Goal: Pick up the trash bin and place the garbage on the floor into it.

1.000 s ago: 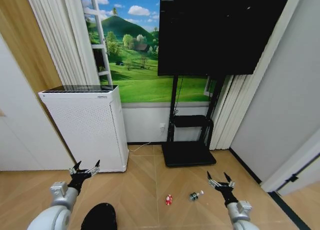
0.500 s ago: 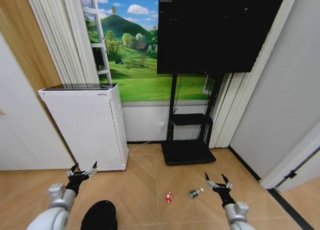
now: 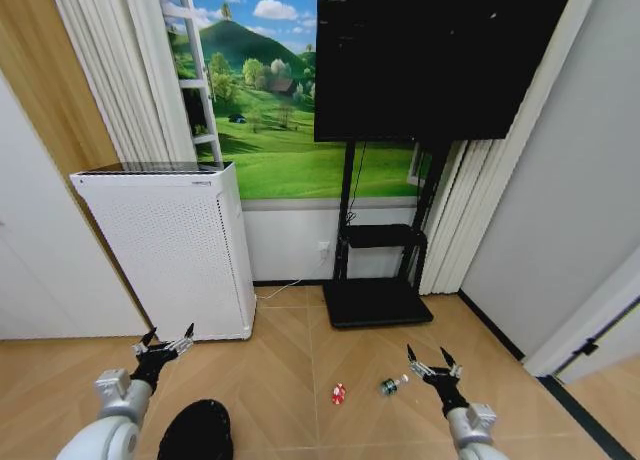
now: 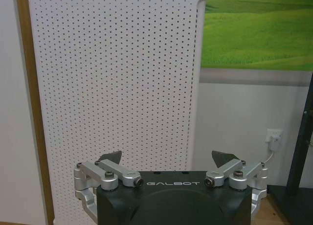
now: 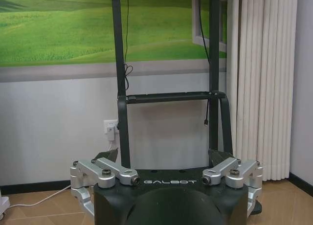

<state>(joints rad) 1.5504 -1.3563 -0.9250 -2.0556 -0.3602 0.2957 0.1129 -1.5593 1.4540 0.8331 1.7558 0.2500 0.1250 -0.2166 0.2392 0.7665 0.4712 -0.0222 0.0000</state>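
Observation:
The black trash bin [image 3: 196,432] stands on the herringbone floor [image 3: 290,380] at the bottom left of the head view, cut off by the frame edge. My left gripper [image 3: 166,338] hovers open above and slightly left of it, holding nothing; in the left wrist view the same gripper [image 4: 169,159] faces the white perforated appliance. Two scraps of garbage lie ahead on the floor: a red-and-white one [image 3: 339,393] and a green-and-white one [image 3: 390,386]. My right gripper [image 3: 430,358] is open just right of the green scrap; the right wrist view shows this gripper [image 5: 165,156] empty.
A white perforated appliance [image 3: 170,245] stands at the left against the wall. The black TV stand base [image 3: 372,304] sits ahead under a large dark screen [image 3: 440,60]. Curtains [image 3: 455,220] and a grey wall close the right side; a dark strip [image 3: 580,420] runs along the floor's right edge.
The camera has tilted slightly, shifting the whole picture. Both grippers stay open and sit a little lower in the picture; the scraps and bin have not moved on the floor.

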